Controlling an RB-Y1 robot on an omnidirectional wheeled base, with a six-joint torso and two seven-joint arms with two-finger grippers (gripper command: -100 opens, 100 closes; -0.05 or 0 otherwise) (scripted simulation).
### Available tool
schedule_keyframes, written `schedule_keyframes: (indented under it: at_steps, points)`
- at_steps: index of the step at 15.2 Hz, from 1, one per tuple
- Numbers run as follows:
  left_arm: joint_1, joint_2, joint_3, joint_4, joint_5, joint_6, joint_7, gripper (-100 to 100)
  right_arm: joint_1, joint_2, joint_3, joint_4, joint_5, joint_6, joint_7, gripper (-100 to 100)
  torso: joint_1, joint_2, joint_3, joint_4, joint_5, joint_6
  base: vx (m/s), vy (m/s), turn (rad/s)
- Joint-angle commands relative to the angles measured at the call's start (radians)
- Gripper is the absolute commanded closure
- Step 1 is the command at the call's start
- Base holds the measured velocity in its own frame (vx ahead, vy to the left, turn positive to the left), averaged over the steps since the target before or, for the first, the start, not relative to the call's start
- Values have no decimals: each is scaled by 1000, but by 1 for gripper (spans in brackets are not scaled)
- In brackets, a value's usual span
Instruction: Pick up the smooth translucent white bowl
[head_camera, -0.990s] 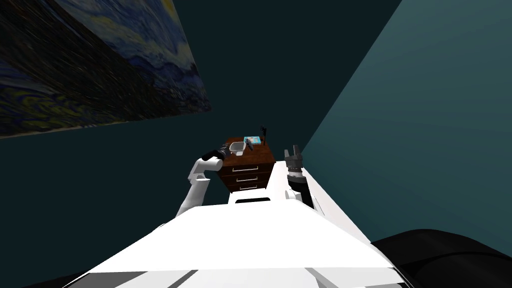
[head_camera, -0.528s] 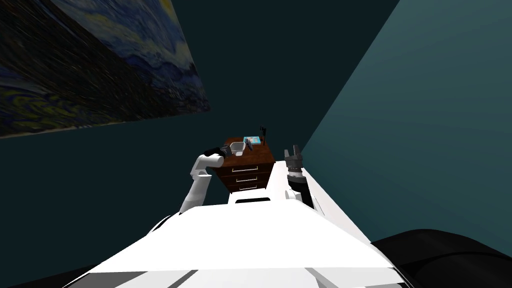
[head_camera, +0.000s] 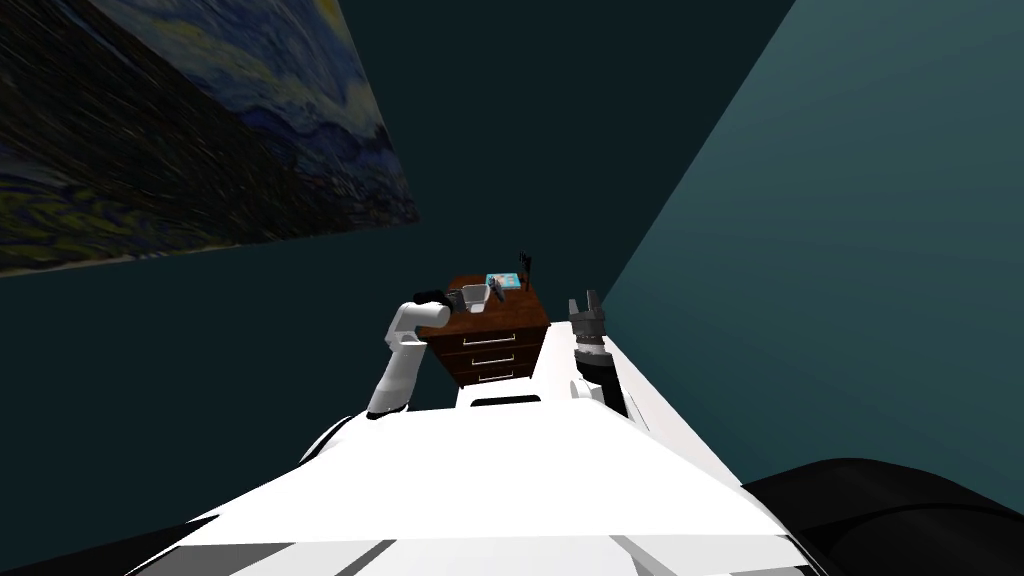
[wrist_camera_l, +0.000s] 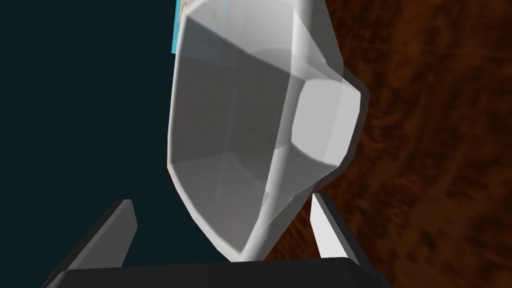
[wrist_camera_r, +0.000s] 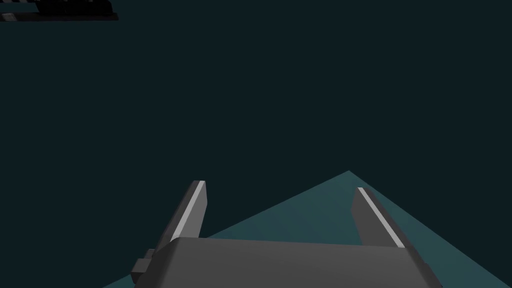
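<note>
Left gripper stands wide, its fingers on either side of the translucent white bowl, with one finger clear of the rim. The bowl sits on the brown dresser, toward its left edge, unmoved. Since a second ago the left hand has risen and closed in. Right gripper is wide, right of the dresser.

Brown dresser bears a pale bowl, blue box.

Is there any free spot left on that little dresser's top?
Yes: bare wood on the dresser top, between the bowl and its right edge. The back is crowded: a blue flat thing and a dark upright thing. The left pincer straddles the bowl.
</note>
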Motion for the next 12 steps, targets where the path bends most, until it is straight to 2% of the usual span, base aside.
schedule_keyframes:
  at_steps: [1, 2, 4, 5, 6, 8, 9, 11, 12]
  points:
    - [-5, 2, 2, 0, 3, 31, 1, -100, 0, 0, 0, 0, 0, 0, 0, 0, 0, 0, 0, 0, 0, 0, 8, 1, -4]
    - [-39, 0, 3, 11, 7, 66, 11, -100, 0, 0, 0, 0, 0, 0, 0, 0, 0, 0, 0, 0, 0, 0, 14, 1, -23]
    - [-39, 0, 3, 11, 7, 103, 11, -100, 0, 0, 0, 0, 0, 0, 0, 0, 0, 0, 0, 0, 0, 0, 18, 2, -26]
    - [-39, 0, 3, 11, 7, 103, 11, -100, 0, 0, 0, 0, 0, 0, 0, 0, 0, 0, 0, 0, 0, 0, 9, 1, 1]
    - [-73, -2, 5, 21, 10, 142, 21, -100, 0, 0, 0, 0, 0, 0, 0, 0, 0, 0, 0, 0, 0, 0, 13, 0, -24]
    - [-73, -2, 5, 21, 10, 174, 21, -100, 0, 0, 0, 0, 0, 0, 0, 0, 0, 0, 0, 0, 0, 0, 19, 2, -24]
    - [-105, -4, 6, 31, 13, 199, 30, -100, 0, 0, 0, 0, 0, 0, 0, 0, 0, 0, 0, 0, 0, 0, 25, 1, -23]
    - [-105, -4, 6, 31, 13, 240, 30, -100, 0, 0, 0, 0, 0, 0, 0, 0, 0, -1, 0, 0, 0, 0, 25, 3, -24]
    - [-105, -4, 6, 31, 13, 244, 30, -100, 0, 0, 0, 0, 0, 0, 0, 0, 0, -1, 0, 0, 0, 0, 11, 3, 1]
